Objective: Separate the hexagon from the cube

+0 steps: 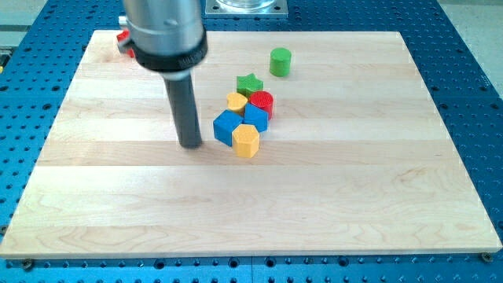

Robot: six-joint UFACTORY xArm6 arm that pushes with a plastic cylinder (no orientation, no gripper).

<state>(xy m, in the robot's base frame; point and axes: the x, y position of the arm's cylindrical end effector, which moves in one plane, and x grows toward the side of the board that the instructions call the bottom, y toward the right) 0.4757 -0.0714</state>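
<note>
My tip [190, 145] rests on the wooden tabletop [377, 204] just to the view's left of the blue cube [228, 127], with a sliver of bare wood between them; there are no fingers on this rod, so nothing is held and it can only shove. The yellow hexagon [246, 141] touches the blue cube on the cube's lower right side, toward the view's bottom. Behind the cube, toward the view's top, a second blue block [256, 116], a smaller yellow block [236, 102], a red cylinder [262, 101] and a green star [249, 84] are packed close together, while a green cylinder [280, 61] stands well apart beyond them. The risk, as I judge it, is that a straight push rightward from here drives the cube into the hexagon, so both slide together and stay joined. The cube could also rotate and drag the packed neighbours along, scattering the cluster. A push into the seam between the two seems safer, though a glancing contact might spin the hexagon rather than move it away.
</note>
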